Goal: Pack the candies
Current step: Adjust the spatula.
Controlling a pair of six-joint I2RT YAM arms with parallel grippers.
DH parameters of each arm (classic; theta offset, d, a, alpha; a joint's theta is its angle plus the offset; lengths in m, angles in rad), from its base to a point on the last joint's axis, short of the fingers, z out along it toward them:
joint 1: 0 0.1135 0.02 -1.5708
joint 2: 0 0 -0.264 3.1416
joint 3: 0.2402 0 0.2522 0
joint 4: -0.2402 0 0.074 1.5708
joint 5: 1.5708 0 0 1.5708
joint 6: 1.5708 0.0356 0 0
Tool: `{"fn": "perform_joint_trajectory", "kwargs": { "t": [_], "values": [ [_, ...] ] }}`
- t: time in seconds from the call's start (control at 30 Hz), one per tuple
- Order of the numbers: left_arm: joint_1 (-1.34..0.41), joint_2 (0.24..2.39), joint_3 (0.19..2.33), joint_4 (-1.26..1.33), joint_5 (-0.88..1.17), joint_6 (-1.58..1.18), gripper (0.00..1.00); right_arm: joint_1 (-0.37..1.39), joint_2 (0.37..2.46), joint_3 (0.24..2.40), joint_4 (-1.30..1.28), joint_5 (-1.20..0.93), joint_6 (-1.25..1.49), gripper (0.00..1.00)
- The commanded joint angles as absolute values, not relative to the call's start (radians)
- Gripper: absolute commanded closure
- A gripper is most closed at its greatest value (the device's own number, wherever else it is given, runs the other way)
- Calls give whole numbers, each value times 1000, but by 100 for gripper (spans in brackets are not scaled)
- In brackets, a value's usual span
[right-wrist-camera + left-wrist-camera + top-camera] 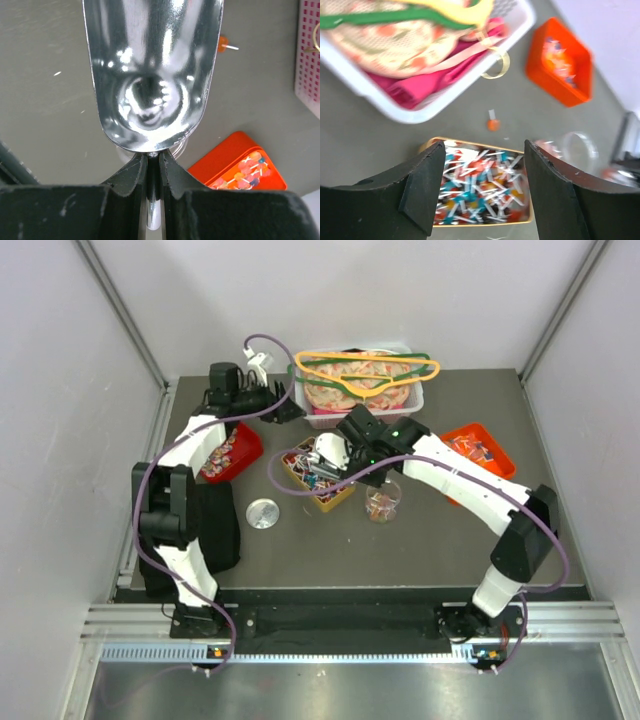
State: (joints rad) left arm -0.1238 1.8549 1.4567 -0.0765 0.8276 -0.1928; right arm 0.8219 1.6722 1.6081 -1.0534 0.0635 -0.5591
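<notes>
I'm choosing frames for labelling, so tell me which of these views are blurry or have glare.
Left wrist: the white basket and orange bin are blurred, the candies lower down sharper. Right wrist: the metal scoop shows bright mirror-like glare but is sharp. Top external: evenly lit, the table in focus, no strong glare.

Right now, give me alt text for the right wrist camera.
The right gripper is shut on the handle of an empty shiny metal scoop above the grey table. An orange bin of candies sits at lower right.
</notes>
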Motion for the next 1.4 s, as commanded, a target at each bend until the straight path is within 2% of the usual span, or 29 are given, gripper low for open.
{"fn": "perform_joint_trajectory", "kwargs": {
  "t": [0.0, 0.3, 0.6, 1.37],
  "values": [
    [-124, 1763, 1421, 29, 969, -310, 32, 833, 1707, 1646, -950, 158, -525, 100],
    [-150, 1697, 1327, -47, 1008, -256, 33, 834, 1755, 1690, -873, 285, -503, 100],
    [-221, 1693, 1276, -141, 962, -140, 34, 834, 1786, 1753, -871, 310, -499, 100],
    [-273, 1746, 1262, -178, 877, -75, 35, 833, 1669, 1842, -948, 126, -485, 100]
  ]
}}
